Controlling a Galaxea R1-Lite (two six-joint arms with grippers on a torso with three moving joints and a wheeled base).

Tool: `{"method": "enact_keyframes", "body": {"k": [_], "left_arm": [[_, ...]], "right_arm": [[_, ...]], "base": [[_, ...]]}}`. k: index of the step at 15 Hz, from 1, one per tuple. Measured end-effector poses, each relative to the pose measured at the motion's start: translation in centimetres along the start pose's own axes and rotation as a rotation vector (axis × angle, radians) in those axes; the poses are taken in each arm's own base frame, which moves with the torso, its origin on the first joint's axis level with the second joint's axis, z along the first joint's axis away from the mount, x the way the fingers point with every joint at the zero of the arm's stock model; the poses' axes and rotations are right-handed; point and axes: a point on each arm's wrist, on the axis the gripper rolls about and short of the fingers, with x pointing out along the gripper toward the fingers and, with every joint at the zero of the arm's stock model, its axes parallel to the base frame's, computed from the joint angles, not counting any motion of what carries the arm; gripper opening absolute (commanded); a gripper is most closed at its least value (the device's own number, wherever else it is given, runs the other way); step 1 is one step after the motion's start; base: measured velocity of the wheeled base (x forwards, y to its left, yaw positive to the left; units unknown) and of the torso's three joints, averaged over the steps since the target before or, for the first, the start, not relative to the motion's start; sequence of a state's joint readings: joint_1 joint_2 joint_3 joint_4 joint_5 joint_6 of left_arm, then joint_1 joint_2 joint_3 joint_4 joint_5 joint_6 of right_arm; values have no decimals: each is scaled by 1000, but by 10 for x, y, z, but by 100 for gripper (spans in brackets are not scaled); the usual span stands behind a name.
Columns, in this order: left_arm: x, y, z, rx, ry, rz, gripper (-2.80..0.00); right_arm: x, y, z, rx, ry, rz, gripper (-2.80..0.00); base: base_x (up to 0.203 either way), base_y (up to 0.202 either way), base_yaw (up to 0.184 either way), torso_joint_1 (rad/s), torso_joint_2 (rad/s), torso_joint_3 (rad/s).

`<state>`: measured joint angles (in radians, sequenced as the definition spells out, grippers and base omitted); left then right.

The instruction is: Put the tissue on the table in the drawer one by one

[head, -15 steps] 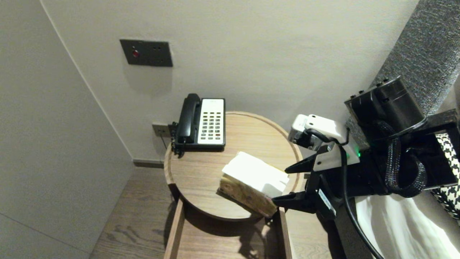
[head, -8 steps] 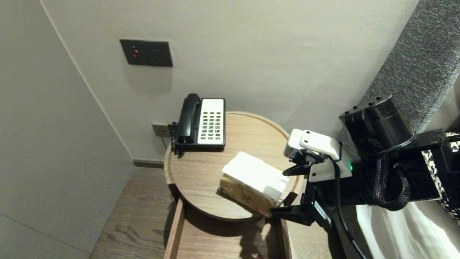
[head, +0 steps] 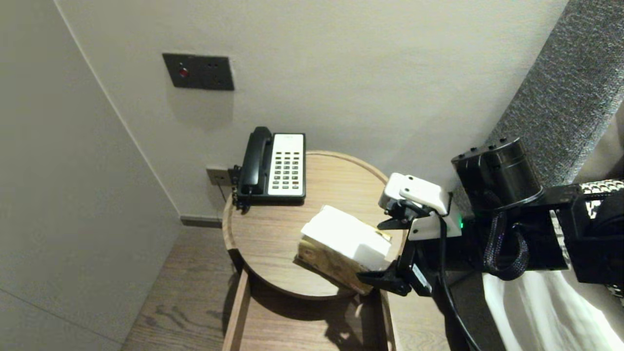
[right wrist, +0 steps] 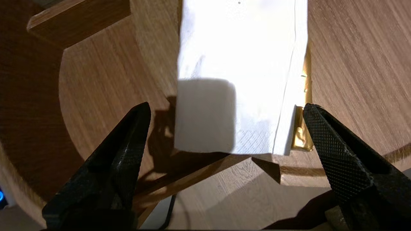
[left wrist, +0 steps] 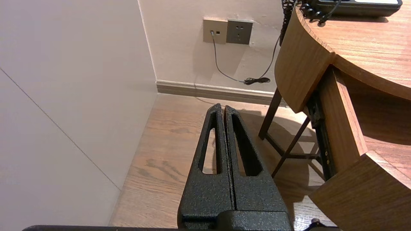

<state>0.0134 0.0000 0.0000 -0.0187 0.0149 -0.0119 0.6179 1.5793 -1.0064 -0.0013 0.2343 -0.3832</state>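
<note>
White-topped box | right pincer closer, spread wider | contact unclear

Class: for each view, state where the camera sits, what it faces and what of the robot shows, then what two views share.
Head view: on the head, looking down at the round wooden table, black-and-white telephone and white-topped tissue box; open right hand shows.
Left wrist view: behind the shut left hand, facing wooden floor and wall socket.
Right wrist view: behind the right hand, facing the tissue box.
Shared: head and right wrist views both show the tissue box.
</note>
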Motion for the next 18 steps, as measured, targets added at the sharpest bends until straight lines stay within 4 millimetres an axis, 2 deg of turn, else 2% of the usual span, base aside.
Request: {"method": "enact_keyframes", "body": {"k": [13, 18], "left_arm": [[0, 0, 0, 0, 0, 0, -280], [0, 0, 0, 0, 0, 0, -280]], "right_arm": [[31, -10, -12, 16, 36, -1, 0], [30, -12, -13, 18, 38, -5, 0]], "base": [[0, 0, 0, 0, 0, 0], [0, 0, 0, 0, 0, 0]]}}
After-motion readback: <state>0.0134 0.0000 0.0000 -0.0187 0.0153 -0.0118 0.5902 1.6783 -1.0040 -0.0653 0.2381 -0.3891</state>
